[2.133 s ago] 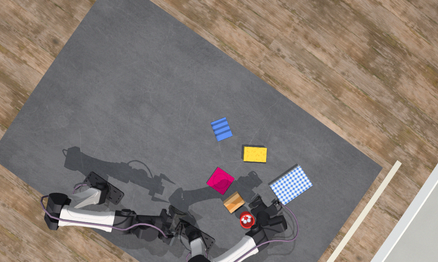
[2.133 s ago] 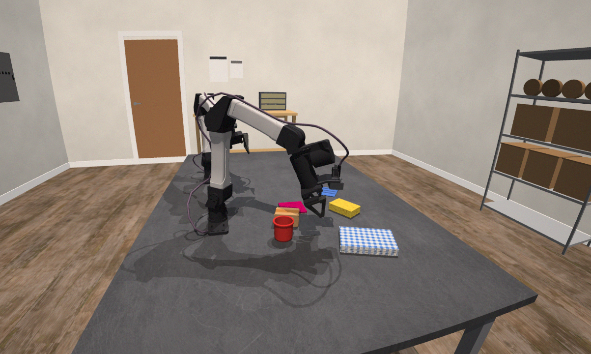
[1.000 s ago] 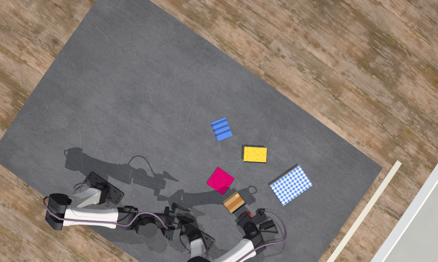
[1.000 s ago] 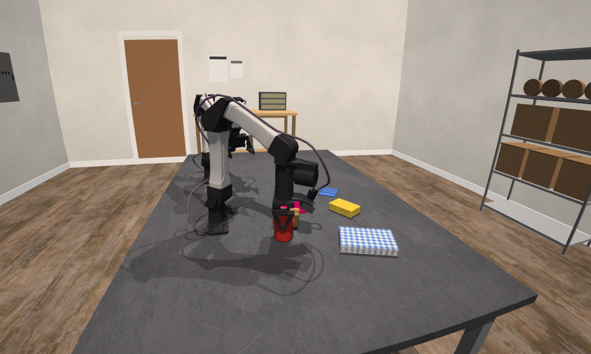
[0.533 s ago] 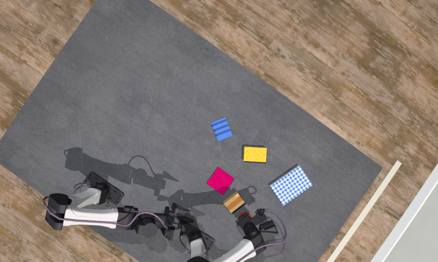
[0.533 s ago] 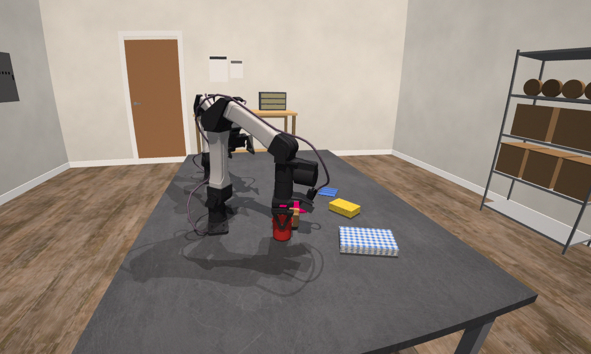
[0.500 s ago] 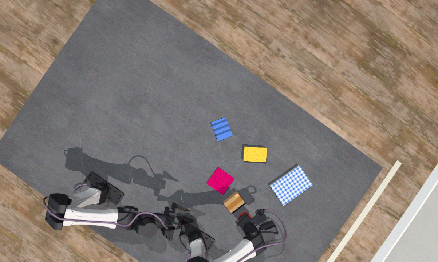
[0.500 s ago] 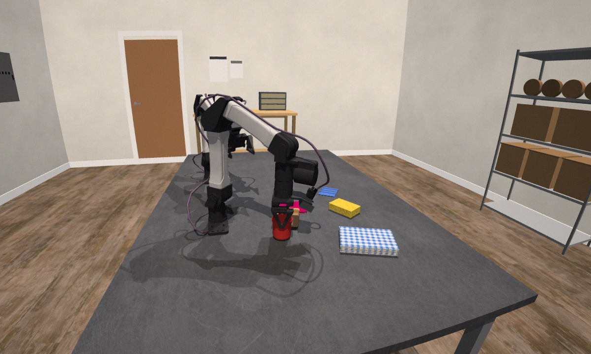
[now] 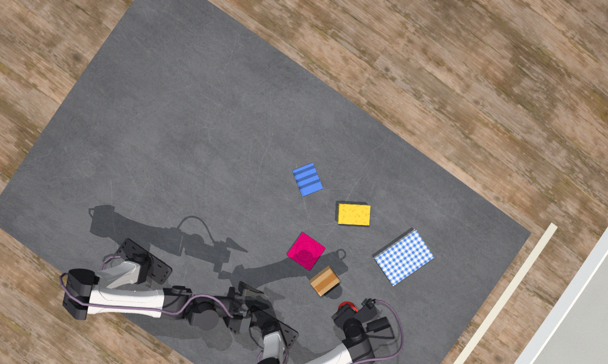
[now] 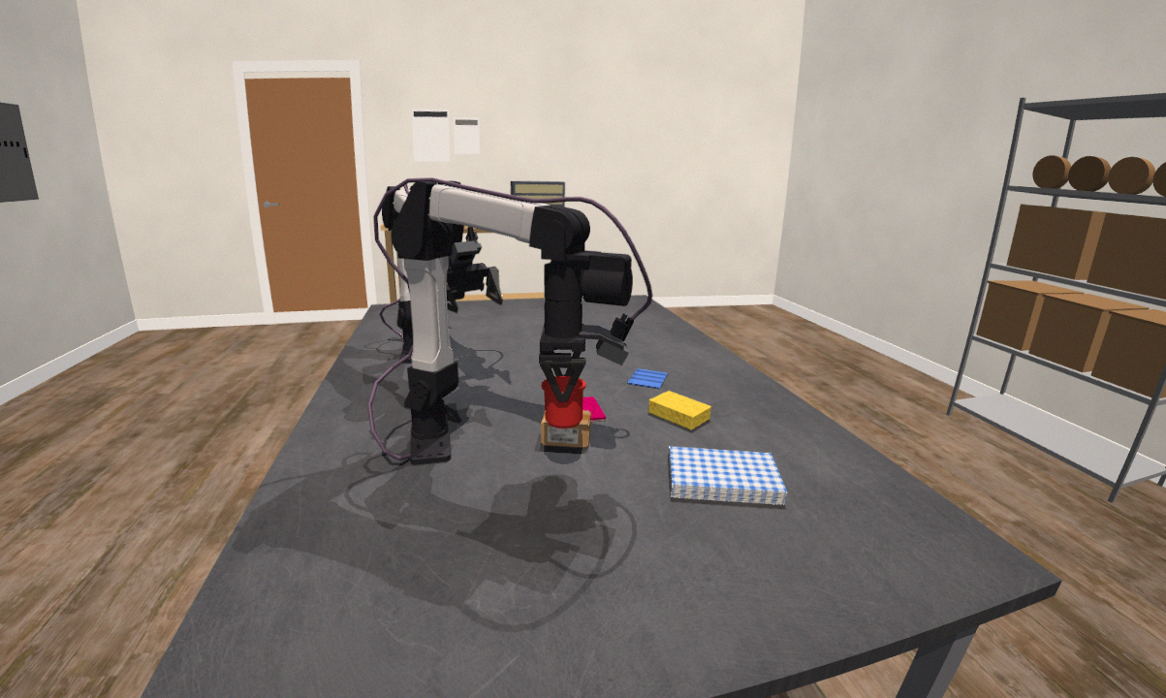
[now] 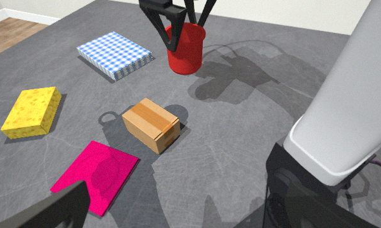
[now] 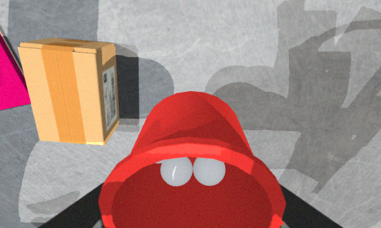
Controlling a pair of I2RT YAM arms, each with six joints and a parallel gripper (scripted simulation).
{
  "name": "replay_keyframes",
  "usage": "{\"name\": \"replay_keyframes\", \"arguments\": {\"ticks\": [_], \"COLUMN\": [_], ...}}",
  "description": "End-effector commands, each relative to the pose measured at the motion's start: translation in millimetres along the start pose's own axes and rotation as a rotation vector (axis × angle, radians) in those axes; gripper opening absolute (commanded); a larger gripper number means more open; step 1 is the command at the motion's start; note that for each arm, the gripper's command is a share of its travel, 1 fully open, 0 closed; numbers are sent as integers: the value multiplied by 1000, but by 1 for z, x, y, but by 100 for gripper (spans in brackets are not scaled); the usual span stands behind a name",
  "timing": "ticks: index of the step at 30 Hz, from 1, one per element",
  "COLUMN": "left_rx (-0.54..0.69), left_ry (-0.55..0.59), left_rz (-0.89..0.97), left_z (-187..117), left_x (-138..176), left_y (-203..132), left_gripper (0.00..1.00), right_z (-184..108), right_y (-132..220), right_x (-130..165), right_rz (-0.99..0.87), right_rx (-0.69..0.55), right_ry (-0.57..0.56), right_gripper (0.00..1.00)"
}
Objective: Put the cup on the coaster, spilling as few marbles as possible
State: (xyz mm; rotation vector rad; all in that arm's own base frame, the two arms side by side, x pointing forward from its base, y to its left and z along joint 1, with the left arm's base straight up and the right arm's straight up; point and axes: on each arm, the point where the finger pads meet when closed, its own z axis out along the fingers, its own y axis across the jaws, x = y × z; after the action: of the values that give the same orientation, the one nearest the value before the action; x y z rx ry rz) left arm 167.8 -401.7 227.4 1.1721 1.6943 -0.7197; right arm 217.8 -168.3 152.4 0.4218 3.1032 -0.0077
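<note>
The red cup (image 9: 343, 304) (image 10: 563, 412) (image 11: 185, 61) (image 12: 193, 120) hangs upright or nearly so above the table, beyond the cardboard box in the left wrist view. My right gripper (image 10: 562, 396) (image 11: 184, 40) (image 12: 191, 192) is shut on it, one finger on each side near the rim. Two white marbles (image 12: 176, 171) (image 12: 209, 171) show inside; the near wall hides part of the inside. The flat pink coaster (image 9: 299, 244) (image 10: 595, 409) (image 11: 79, 168) (image 12: 3, 79) lies on the table with a shadow across it. My left gripper (image 11: 187, 191) is open and empty, short of the coaster.
A cardboard box (image 9: 325, 281) (image 10: 565, 431) (image 11: 150, 121) (image 12: 63, 95) stands between cup and coaster. A yellow sponge (image 9: 354, 214) (image 10: 679, 409) (image 11: 32, 111), a blue-checked block (image 9: 404, 258) (image 10: 725, 473) (image 11: 114, 52) and a blue striped square (image 9: 307, 179) (image 10: 647, 378) lie farther out.
</note>
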Motion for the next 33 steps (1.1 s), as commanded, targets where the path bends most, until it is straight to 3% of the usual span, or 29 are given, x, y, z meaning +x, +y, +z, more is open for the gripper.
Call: {"name": "replay_keyframes", "arguments": {"ticks": [1, 9, 11, 13, 21, 28, 33], "left_rx": [-18, -77, -109, -109, -227, -271, -265], "left_ry": [11, 63, 56, 56, -15, -43, -46], "left_rz": [-17, -65, -83, -83, -130, -143, -138], "left_z": [-8, -58, -80, -80, -142, -161, -164], "left_x": [0, 7, 5, 5, -4, -6, -6], "left_y": [7, 37, 49, 49, 77, 86, 85], "left_gripper": [100, 100, 100, 100, 100, 100, 100], "right_z": [-11, -4, 0, 0, 6, 14, 24], "right_y": [7, 62, 84, 84, 167, 216, 224], "right_x": [2, -5, -11, -11, -27, -30, -28], "right_rz": [31, 101, 108, 108, 65, 18, 3], "right_rx": [11, -1, -2, -2, -2, -17, -16], "right_ry": [-5, -7, -11, -11, -13, -3, 11], "right_gripper": [65, 65, 65, 65, 65, 65, 65]}}
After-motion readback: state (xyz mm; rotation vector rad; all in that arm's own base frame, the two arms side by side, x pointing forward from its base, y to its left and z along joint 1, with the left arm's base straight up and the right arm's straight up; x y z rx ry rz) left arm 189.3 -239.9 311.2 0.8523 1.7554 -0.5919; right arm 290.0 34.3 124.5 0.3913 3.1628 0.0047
